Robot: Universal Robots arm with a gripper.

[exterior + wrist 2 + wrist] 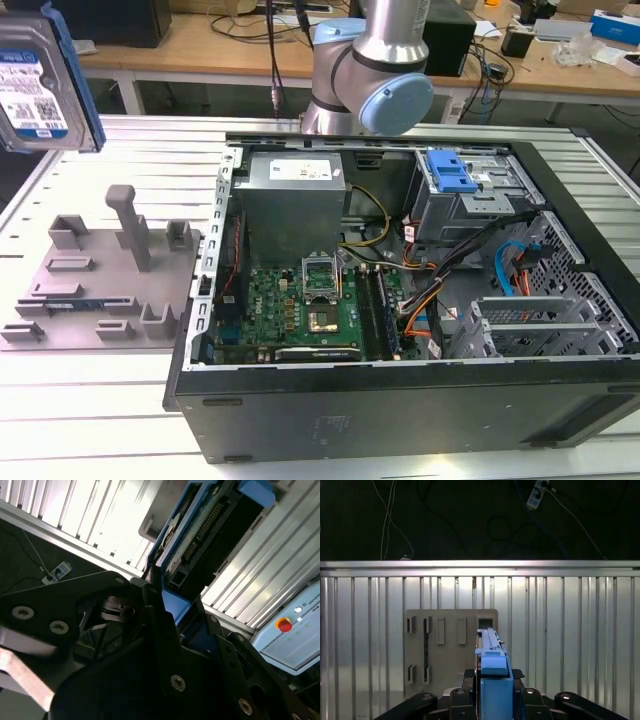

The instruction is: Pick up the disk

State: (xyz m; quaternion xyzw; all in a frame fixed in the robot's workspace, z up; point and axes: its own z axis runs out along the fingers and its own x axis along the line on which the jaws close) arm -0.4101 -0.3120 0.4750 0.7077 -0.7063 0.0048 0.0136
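Disk [38,85] hangs in air at the exterior view's upper left, above grey fixture tray [100,285]; in both wrist views it sits edge-on btwn gripper [494,692] fingers [155,610], clamped tight over tray.

Looking down on a slatted metal table past a held disk.

Seen edge-on at the lower middle: the disk [492,672], its blue rail facing the camera, clamped between the black fingers [470,677] of the gripper [493,679], with black linkage arms and round bolts spreading out to either side. Beyond it, well below, a grey fixture tray [447,650] with rectangular slots and raised blocks, lying flat on the ribbed aluminium table [570,645]. Past the table's far edge, a dark floor [470,520] crossed by loose cables and a white power strip [536,494] with a blue cord.
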